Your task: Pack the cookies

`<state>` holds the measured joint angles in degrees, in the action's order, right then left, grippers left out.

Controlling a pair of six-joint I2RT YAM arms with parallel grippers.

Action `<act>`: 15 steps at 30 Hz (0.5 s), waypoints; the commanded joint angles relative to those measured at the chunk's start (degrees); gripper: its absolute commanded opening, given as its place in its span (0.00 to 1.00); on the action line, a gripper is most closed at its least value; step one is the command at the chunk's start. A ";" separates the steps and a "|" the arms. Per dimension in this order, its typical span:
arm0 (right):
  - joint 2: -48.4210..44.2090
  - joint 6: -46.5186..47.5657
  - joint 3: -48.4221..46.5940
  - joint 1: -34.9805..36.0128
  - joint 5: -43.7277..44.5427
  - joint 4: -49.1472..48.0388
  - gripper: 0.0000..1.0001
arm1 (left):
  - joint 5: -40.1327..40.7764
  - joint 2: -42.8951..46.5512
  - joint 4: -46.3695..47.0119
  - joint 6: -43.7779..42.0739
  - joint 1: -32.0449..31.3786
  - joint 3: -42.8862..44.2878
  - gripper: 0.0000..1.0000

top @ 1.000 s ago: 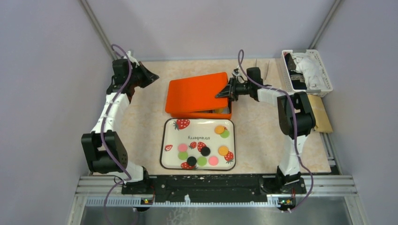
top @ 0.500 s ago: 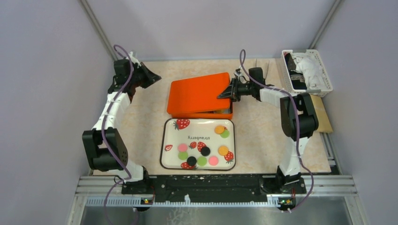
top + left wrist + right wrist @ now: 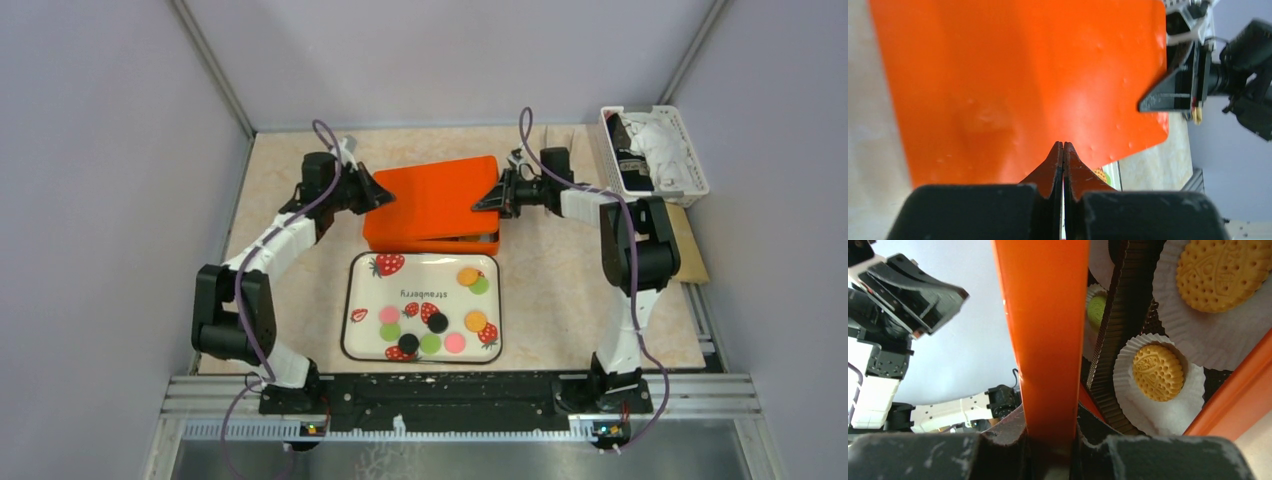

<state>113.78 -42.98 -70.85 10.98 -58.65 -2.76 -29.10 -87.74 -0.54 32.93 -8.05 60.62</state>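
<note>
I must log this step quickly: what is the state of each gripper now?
Left gripper: closed, holding nothing, tips over the orange lid.
Right gripper: closed on the edge of the orange lid.

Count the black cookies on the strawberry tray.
2 black cookies: one near the tray's middle, the other just front-left of it. The tray is not under the orange lid.

The orange lid (image 3: 432, 200) roofs the box (image 3: 440, 244) but for a right-side gap; the cookies (image 3: 438, 323) lie uncovered.

orange lid (image 3: 430, 195), strawberry-print tray (image 3: 372, 290), multicoloured cookies (image 3: 468, 275)
</note>
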 commanded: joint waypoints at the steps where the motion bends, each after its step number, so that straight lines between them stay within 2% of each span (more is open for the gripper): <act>1: 2.61 2.94 0.66 -1.98 7.15 2.18 0.00 | -0.08 -1.11 7.29 0.63 -3.86 -3.53 0.00; 9: 2.49 2.98 0.67 -3.54 8.68 2.56 0.00 | -1.16 -4.59 9.85 1.52 -6.08 -7.99 0.00; 13: 1.84 3.04 0.83 -4.08 9.51 2.68 0.03 | -1.25 -5.59 10.42 1.34 -6.31 -8.23 0.00; 15: 1.36 3.28 1.04 -4.21 10.16 2.68 0.07 | -1.49 -6.34 10.85 1.39 -6.44 -8.47 0.00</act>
<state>115.09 -42.00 -70.85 8.64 -60.12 -3.11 -29.36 -93.36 5.39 34.50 -14.04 52.69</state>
